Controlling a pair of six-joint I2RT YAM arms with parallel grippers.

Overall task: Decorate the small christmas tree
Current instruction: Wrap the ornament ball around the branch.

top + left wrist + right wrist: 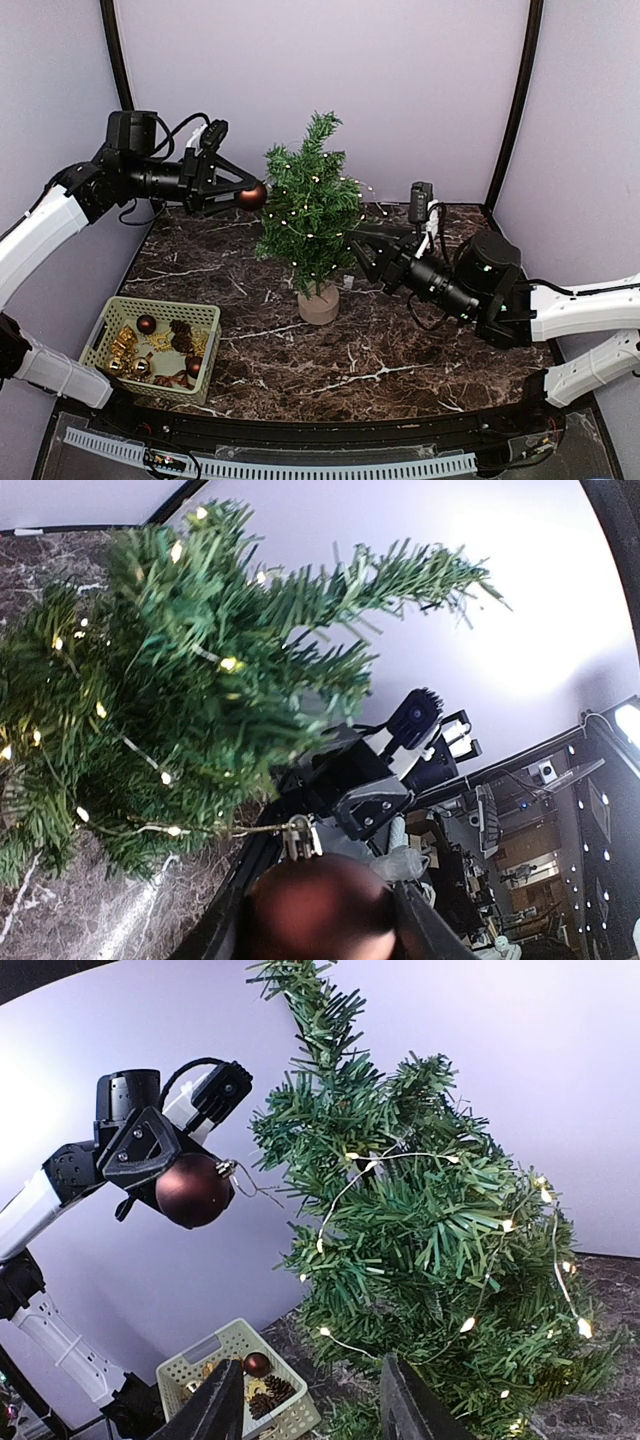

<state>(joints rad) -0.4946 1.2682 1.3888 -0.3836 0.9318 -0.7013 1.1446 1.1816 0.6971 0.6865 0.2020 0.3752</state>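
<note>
- Tree: the small dark-green bristly christmas tree (310, 215), strung with lit wire lights, stands upright mid-table on the dark veined marble tabletop (400, 345).
- Left gripper (236, 195) is clamped on a matte dark-red ball ornament (251, 196), just beside the upper left branches.
- Right gripper (358, 252) has its fingers apart at the lower right branches.
- A pale green plastic basket (108, 322) sits at the table's near-left corner.

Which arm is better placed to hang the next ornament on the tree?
Left. The left gripper holds the dark red bauble beside the upper branches of the small christmas tree, hook wire pointing at the needles. The right gripper looks empty, low at the tree's other side.
</note>
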